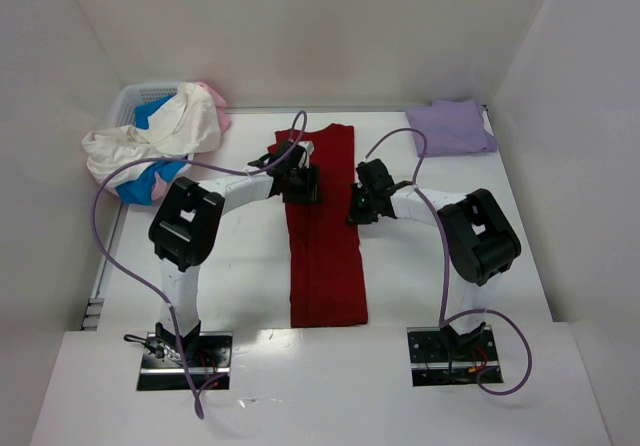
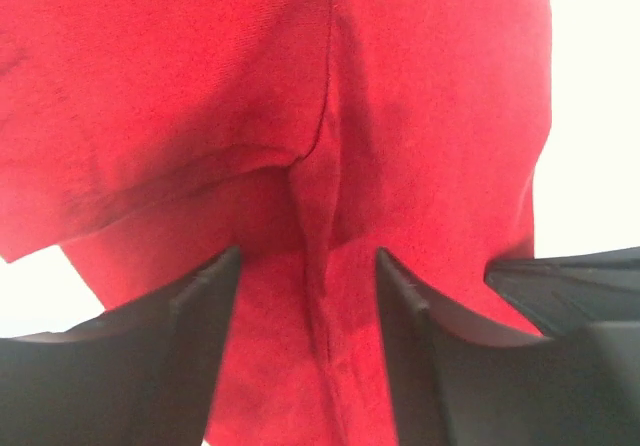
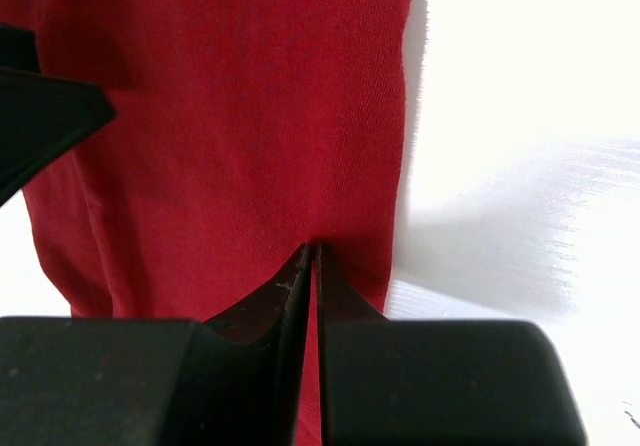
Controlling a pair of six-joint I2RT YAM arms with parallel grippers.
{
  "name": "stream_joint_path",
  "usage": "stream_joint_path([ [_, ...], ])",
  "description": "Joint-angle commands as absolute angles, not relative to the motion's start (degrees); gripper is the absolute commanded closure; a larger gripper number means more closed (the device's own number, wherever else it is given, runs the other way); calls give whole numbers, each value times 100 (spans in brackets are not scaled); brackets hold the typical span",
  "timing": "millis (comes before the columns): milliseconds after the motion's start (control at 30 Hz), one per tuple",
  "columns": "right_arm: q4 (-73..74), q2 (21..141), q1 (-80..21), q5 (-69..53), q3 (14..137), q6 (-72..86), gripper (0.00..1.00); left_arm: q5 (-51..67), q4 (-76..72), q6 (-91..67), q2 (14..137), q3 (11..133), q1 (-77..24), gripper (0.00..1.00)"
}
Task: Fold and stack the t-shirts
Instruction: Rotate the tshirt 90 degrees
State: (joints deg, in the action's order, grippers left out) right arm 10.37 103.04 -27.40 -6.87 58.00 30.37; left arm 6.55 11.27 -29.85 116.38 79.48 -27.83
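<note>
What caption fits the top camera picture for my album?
Left arm and right arm reach onto a long dark red t-shirt; a folded lavender t-shirt lies back right.

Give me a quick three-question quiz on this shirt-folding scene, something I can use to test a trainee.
1. True or false: the left gripper stands open above the red shirt.
2. Where does the folded lavender shirt lie? A) near left corner B) far right corner C) under the red shirt
3. Fill in: the right gripper is ____, its tips near the red shirt's right edge.
Key: 1 true; 2 B; 3 shut.
</note>
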Motion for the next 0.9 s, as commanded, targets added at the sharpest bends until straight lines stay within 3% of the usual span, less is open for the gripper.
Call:
stream_joint_path([
  [0, 1238, 9941, -2804, -563, 5958, 2988, 90, 545, 1318, -2602, 10899, 7910, -2620, 32],
  [67, 1300, 9730, -2804, -563, 6011, 2988, 84, 309, 1494, -2496, 10609, 7910, -2558, 28],
  [233, 1362, 9185, -2804, -615, 5907, 3041, 49, 70, 1819, -2364, 9837, 7507, -2435, 22],
  [300, 1598, 8870, -2804, -615, 5784, 3041, 38, 630, 1872, -2469, 9345, 6990, -2435, 15],
  [367, 1731, 8624, -2804, -615, 5627, 3041, 32, 946, 1933, -2601, 9089, 6681, -2435, 15],
  [633, 2240, 7437, -2804, -808, 4536, 3585, 30, 2029, 2469, -3094, 7771, 5090, -2681, 11],
  [767, 2346, 7093, -2856, -1124, 3965, 3866, 31, 2714, 2636, -3094, 7541, 4624, -2733, 11],
  [867, 2478, 6961, -3267, -1213, 3788, 4147, 32, 2777, 2637, -3426, 7821, 4623, -3329, 12],
])
